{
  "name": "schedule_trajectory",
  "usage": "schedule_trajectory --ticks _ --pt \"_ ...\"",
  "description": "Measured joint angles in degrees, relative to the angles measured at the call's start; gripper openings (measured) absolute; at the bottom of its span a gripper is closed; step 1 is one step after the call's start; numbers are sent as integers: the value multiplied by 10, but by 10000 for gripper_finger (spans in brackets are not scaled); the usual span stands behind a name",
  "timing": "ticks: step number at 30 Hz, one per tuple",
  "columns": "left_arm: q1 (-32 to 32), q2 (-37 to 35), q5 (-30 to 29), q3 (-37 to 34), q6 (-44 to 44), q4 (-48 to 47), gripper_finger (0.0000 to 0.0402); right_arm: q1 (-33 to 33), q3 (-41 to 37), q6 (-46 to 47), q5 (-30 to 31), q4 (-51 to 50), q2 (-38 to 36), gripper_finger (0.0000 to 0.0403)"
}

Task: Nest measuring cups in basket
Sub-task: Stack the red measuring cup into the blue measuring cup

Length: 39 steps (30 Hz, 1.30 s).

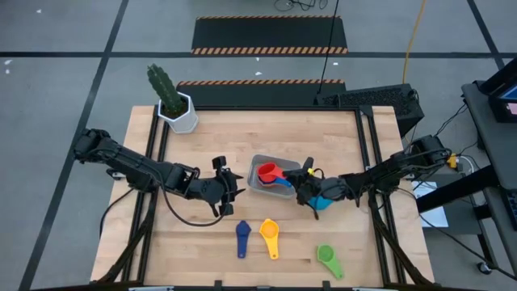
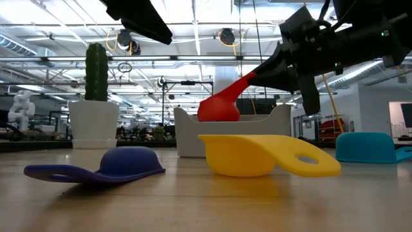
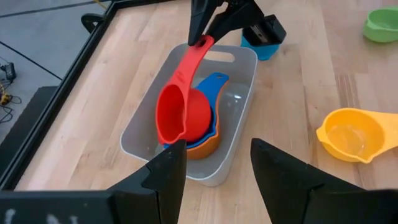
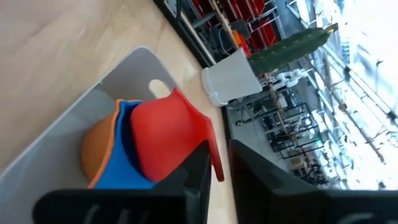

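The pale grey basket (image 3: 249, 81) stands mid-table and holds an orange cup (image 3: 208, 144) with a blue cup (image 3: 214, 84) nested in it. A red cup (image 3: 180, 112) stands tilted in the blue one, handle raised. My right gripper (image 1: 304, 173) is at the basket's right side, shut on that handle. My left gripper (image 1: 234, 190) hangs open just left of the basket, touching nothing. Navy (image 1: 243, 237), yellow (image 1: 269, 237) and green (image 1: 328, 259) cups lie bowl-down or bowl-up near the front edge. A light blue cup (image 1: 325, 202) sits under my right arm. My right gripper pinches the free end of the red cup's handle (image 3: 204, 45) between its two fingers. The fingers come from the table's right side, nearly level. The cup is tilted, handle slanting up to the fingers, its bowl (image 4: 165, 134) resting in the blue cup inside the basket.
A white hexagonal pot with a cactus (image 1: 179, 113) stands at the far left corner. The yellow cup (image 2: 257, 154) and navy cup (image 2: 109, 167) lie between the basket and the near edge. Bare wood lies left of the navy cup.
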Motion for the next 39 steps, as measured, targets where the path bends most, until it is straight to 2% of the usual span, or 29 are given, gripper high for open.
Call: schedule_trajectory --ticks 15,24,30,39 --pt "0 0 0 0 0 0 182 0 0 146 2 -44 0 81" --pt "0 0 0 0 0 3 182 0 0 269 3 -98 0 107" --pt "0 0 0 0 0 8 182 2 0 338 29 -117 0 120" --pt "0 0 0 0 0 9 182 8 0 376 33 -126 0 129"
